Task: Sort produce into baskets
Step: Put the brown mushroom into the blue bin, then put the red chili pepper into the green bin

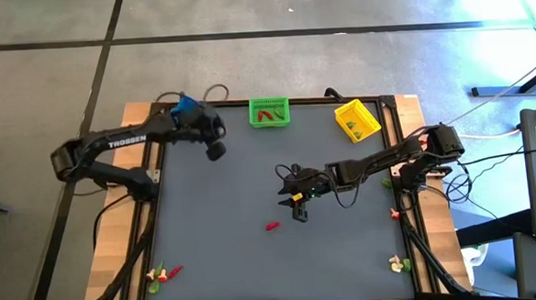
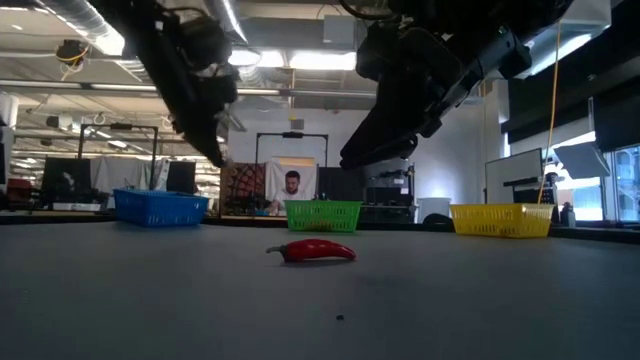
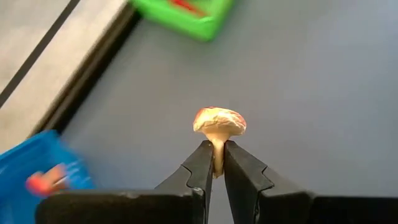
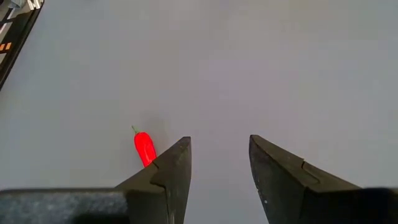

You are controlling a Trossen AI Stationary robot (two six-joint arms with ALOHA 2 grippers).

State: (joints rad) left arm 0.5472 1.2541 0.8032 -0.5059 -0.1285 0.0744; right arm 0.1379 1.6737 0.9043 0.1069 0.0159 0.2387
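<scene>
Three slatted plastic baskets: blue at eleven o'clock, green at twelve, yellow at one. Left gripper clenches one tan-capped toy mushroom; right gripper, spread, hovers beside one red chilli mid-table

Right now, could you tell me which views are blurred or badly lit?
Left wrist view: blue basket and green basket smear with motion blur; the mushroom in the left tool stays sharp. Low view: arms are backlit silhouettes under bright ceiling lights; the pepper is clear.
</scene>
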